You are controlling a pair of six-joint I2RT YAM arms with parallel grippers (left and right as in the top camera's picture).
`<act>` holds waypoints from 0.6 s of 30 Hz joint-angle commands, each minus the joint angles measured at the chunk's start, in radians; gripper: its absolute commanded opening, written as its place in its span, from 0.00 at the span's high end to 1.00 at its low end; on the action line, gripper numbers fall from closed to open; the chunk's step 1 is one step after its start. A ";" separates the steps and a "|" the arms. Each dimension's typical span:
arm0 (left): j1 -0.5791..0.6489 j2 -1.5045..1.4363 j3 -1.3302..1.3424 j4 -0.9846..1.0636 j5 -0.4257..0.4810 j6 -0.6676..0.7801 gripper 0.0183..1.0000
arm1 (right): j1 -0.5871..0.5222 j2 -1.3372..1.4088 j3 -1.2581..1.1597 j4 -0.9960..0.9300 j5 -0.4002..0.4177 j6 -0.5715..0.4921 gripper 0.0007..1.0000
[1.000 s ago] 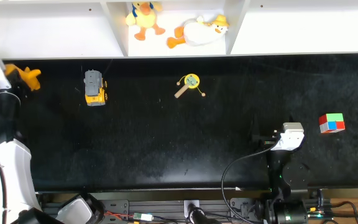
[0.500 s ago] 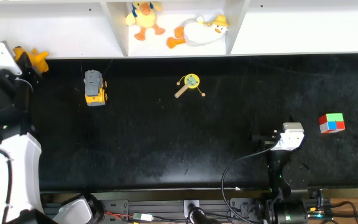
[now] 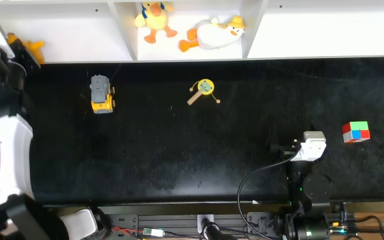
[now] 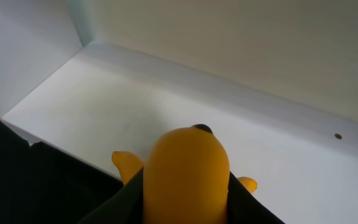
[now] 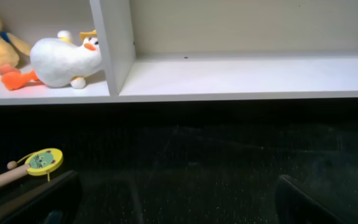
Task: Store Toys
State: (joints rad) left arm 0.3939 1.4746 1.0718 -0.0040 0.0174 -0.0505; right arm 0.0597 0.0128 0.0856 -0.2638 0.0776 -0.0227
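Observation:
My left gripper [image 3: 20, 50] is shut on an orange-yellow toy [image 4: 186, 171], held at the front edge of the white shelf's left compartment [image 4: 135, 118]; the toy's tip [image 3: 33, 47] pokes out at the far left of the top view. A yellow and a white plush duck [image 3: 212, 32] lie in the middle compartment. On the black table sit a yellow-grey toy truck [image 3: 101, 93], a small rattle drum [image 3: 204, 89] and a colour cube [image 3: 355, 131]. My right gripper [image 5: 176, 199] is held up at the front right, fingers wide apart and empty.
The shelf's right compartment [image 5: 253, 68] is bare, with a divider wall [image 5: 112, 43] beside the ducks. Black table surface [image 3: 199, 153] lies open between the toys. Cables run along the front edge [image 3: 259, 183].
My left arm carried the orange-yellow toy away from the table's left edge up to the shelf's left compartment. The right arm stayed still.

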 commanded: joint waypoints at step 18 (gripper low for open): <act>-0.002 0.147 0.097 0.053 0.060 0.004 0.70 | 0.005 -0.009 -0.006 0.003 -0.006 0.001 0.00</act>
State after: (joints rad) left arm 0.3939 1.6070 1.1358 0.0402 0.0563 -0.0502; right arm 0.0597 0.0128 0.0856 -0.2634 0.0776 -0.0231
